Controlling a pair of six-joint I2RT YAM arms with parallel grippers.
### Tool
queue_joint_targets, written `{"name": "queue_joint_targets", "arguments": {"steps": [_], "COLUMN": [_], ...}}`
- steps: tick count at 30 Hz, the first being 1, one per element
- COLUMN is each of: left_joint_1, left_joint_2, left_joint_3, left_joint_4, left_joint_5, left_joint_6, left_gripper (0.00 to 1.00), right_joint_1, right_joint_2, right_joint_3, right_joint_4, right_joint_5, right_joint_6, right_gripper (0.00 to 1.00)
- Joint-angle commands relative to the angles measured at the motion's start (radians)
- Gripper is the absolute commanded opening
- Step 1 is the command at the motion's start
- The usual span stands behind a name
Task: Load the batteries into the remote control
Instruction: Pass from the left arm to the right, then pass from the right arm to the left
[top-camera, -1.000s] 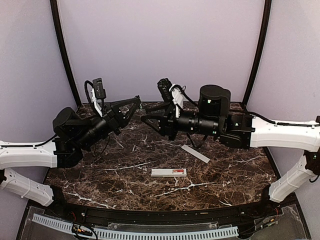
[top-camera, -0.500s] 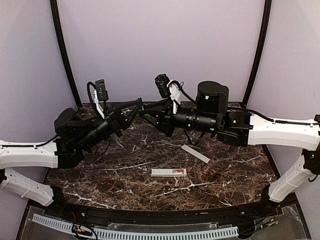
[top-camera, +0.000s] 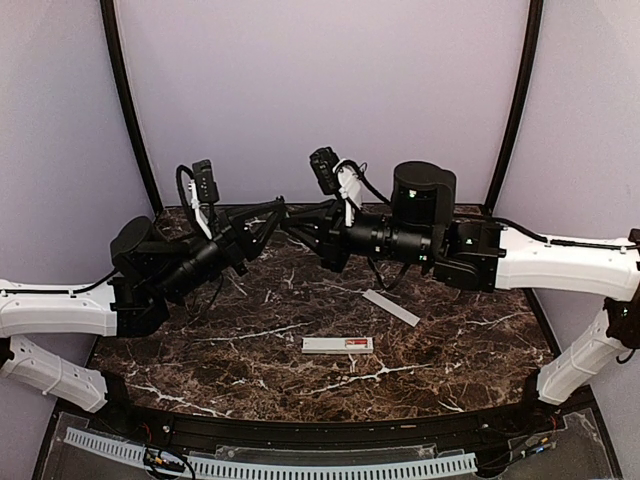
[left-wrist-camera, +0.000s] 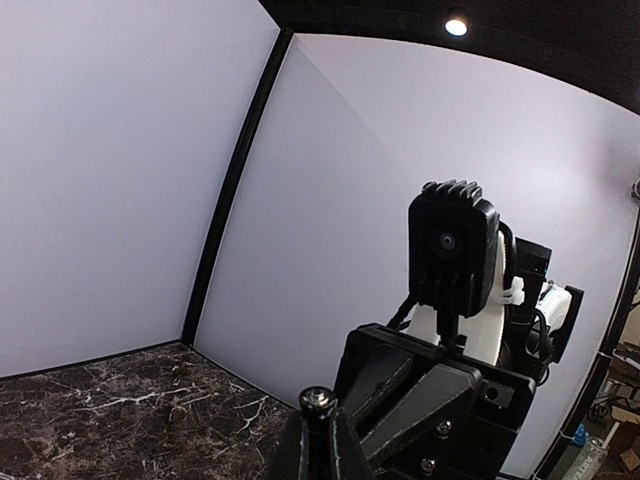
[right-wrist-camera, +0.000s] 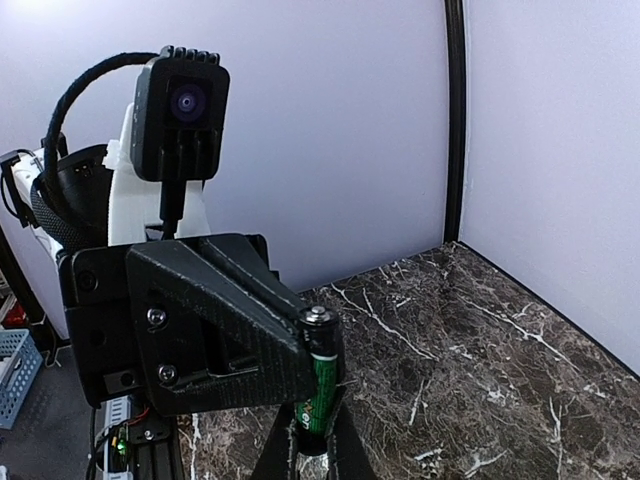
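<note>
A green battery with a dark top and metal nub stands up from my right gripper, which is shut on its lower end. My left gripper faces it, its fingers close on either side of the battery's dark top. Both grippers meet in mid-air over the back of the table, left gripper, right gripper. The white remote control lies flat at the table's middle front, with a red patch at its right end.
A thin flat white strip lies slanted on the marble table, right of and behind the remote. Purple walls close the back and sides. A cable duct runs along the near edge.
The two grippers were apart a second ago. The right arm has moved slightly left and the left arm slightly right, so their fingertips now meet at the battery.
</note>
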Motion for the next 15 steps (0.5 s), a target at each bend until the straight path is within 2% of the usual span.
{"name": "queue_joint_targets", "arguments": {"steps": [1, 3, 4, 6, 8, 10, 12, 15], "left_joint_1": [-0.008, -0.008, -0.008, -0.008, -0.008, -0.008, -0.008, -0.009], "left_joint_2": [-0.001, -0.015, -0.022, -0.048, -0.085, -0.143, -0.187, -0.237], "left_joint_3": [-0.001, -0.005, -0.005, -0.001, 0.015, 0.044, 0.075, 0.107], "left_joint_4": [-0.029, -0.046, -0.073, -0.13, -0.226, -0.362, -0.514, -0.753], "left_joint_5": [-0.01, -0.017, -0.023, -0.028, -0.022, -0.005, 0.049, 0.175], "left_joint_6": [0.007, 0.009, 0.013, 0.043, 0.098, 0.195, 0.371, 0.733], "left_gripper": [0.0, 0.17, 0.38, 0.57, 0.64, 0.65, 0.65, 0.68], "right_joint_1": [0.003, -0.004, -0.01, -0.026, -0.05, -0.079, -0.12, -0.177], "right_joint_2": [-0.013, -0.023, -0.029, -0.041, -0.06, -0.085, -0.106, -0.116], "right_joint_3": [0.024, 0.026, 0.029, 0.033, 0.033, 0.042, 0.06, 0.111], "right_joint_4": [-0.002, -0.04, -0.072, -0.144, -0.236, -0.355, -0.478, -0.668], "right_joint_5": [0.019, 0.02, 0.016, -0.007, -0.047, -0.109, -0.195, -0.318], "right_joint_6": [-0.021, -0.031, -0.038, -0.053, -0.081, -0.119, -0.139, -0.152], "right_gripper": [0.0, 0.0, 0.0, 0.0, 0.0, 0.0, 0.0, 0.0]}}
